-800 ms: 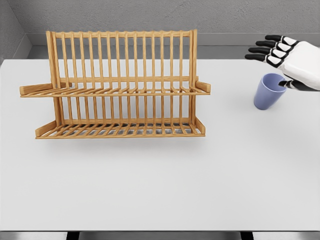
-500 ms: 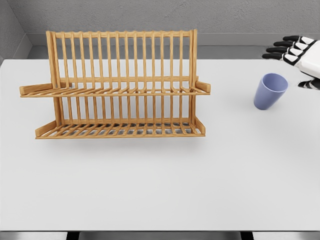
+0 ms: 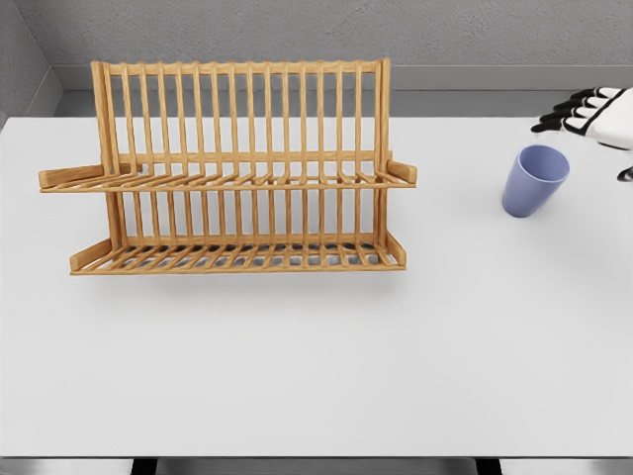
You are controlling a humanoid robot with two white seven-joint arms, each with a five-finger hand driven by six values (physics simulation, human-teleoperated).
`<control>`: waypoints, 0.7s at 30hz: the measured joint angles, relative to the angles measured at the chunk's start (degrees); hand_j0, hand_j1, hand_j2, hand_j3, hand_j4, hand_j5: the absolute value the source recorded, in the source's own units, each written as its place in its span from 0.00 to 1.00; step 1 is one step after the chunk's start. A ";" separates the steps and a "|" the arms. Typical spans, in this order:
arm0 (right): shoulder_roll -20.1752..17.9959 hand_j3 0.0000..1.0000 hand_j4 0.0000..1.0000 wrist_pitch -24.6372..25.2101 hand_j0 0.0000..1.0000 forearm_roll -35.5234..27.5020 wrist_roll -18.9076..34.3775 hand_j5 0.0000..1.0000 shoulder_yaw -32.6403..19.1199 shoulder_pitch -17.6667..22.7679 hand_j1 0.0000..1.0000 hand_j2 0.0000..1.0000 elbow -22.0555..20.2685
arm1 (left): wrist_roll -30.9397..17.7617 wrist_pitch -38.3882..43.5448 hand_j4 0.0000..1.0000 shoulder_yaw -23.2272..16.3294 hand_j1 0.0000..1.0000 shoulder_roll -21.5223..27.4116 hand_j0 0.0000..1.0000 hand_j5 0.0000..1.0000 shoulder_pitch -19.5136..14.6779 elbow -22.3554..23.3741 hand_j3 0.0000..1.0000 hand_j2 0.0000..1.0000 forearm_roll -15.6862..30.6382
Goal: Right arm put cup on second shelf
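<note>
The near half of the white table (image 3: 316,366) is bare. Past the middle, at about 3 o'clock from the wooden dish rack (image 3: 237,168), the blue cup (image 3: 534,180) stands upright on the tabletop, mouth up, well apart from the rack's right end. It looks like a small, rigid, thin-walled tumbler, probably light and smooth, so it could tip or slide under a sideways nudge. A wrap around the side wall below the rim, thumb opposite the fingers, seems the safest hold. The upper shelf (image 3: 227,179) is slatted, so the base should settle flat across the slats.

Farther back, at about 1 o'clock from the cup, the right hand (image 3: 593,113) shows at the frame edge, fingers extended and released, holding nothing and not touching the cup. Compared with the earlier frames, it has drawn away toward the right edge, where before it hovered at the cup's rim; the cup has not shifted. The left arm is out of view.
</note>
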 measured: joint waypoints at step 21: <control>11.25 1.00 1.00 -0.19 1.00 1.10 0.67 1.00 12.35 -13.45 1.00 1.00 23.53 | 0.00 0.00 1.00 0.01 1.00 0.00 1.00 1.00 0.00 0.00 1.00 1.00 0.00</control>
